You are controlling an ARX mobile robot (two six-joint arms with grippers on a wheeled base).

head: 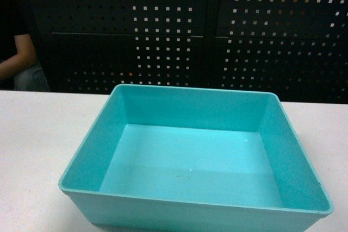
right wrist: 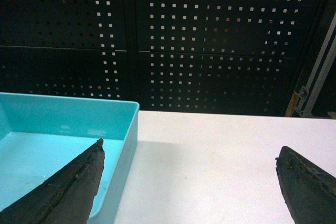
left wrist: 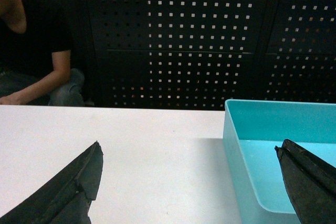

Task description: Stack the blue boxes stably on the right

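Note:
One light turquoise blue box [head: 196, 161] sits open and empty on the white table, filling the middle of the head view. Neither gripper shows in the head view. My left gripper [left wrist: 189, 153] is open, held high and back from the box's left wall [left wrist: 236, 150]; its right finger [left wrist: 310, 182] points toward the box, its left finger [left wrist: 68, 192] over bare table. My right gripper [right wrist: 190, 153] is open, held high and back from the box's right wall [right wrist: 126, 156]; its left finger [right wrist: 73, 187] points toward the box, its right finger [right wrist: 310, 187] over the table. Nothing is held.
The white table [head: 32, 150] runs left and right of the box. A dark perforated panel wall [head: 179, 31] stands behind it. A seated person [left wrist: 37, 61] is at the far left behind the table. A metal frame [right wrist: 315, 77] stands at the far right.

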